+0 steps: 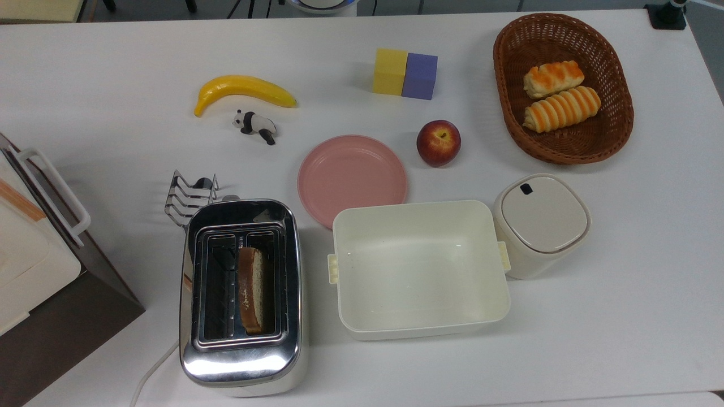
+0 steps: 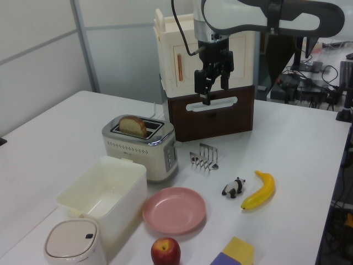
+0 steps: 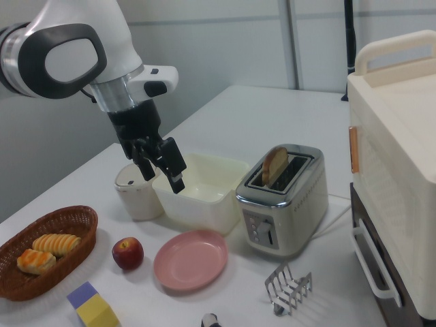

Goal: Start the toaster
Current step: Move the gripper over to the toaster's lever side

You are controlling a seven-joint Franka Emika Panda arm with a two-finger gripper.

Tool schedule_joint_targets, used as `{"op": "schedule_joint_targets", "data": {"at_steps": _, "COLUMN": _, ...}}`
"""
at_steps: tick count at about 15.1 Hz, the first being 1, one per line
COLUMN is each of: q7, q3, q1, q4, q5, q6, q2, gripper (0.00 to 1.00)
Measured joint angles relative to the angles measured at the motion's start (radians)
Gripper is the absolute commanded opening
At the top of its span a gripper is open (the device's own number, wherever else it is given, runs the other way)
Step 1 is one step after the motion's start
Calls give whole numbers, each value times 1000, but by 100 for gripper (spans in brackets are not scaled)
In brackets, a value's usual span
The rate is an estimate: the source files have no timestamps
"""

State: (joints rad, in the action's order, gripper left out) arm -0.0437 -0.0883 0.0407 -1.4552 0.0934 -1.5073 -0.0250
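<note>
The white table (image 1: 113, 62) spreads wide, with the big boxy appliance (image 1: 34, 249) at the top view's left edge. And there's the arm (image 3: 75, 61), up high, its gripper (image 3: 163, 167) hanging in the air well above everything, fingers apart and holding nothing. Next down, the cream tub (image 1: 418, 265) sits open, just beside the toaster (image 1: 240, 294) at the table's near edge in the top view. A slice of bread (image 1: 251, 288) stands in the toaster's slot on the top view's right, poking up. The wicker basket (image 1: 509, 113) is well apart, then the pink plate (image 1: 350, 175), the apple (image 1: 438, 142).
</note>
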Motion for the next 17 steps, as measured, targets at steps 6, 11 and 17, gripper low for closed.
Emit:
{"op": "schedule_joint_targets", "data": {"at_steps": 6, "q7": -4, "q3": -24, "q1": -1, "q4": -1, "q5": -19, "q6": -111, "q2": -50, "gripper": 95}}
{"op": "schedule_joint_targets", "data": {"at_steps": 11, "q7": -4, "q3": -28, "q1": -1, "q4": 3, "q5": -21, "q6": -125, "q2": -61, "gripper": 0}}
{"op": "schedule_joint_targets", "data": {"at_steps": 17, "q7": -4, "q3": -28, "q1": -1, "q4": 3, "q5": -22, "q6": -125, "q2": -61, "gripper": 0}}
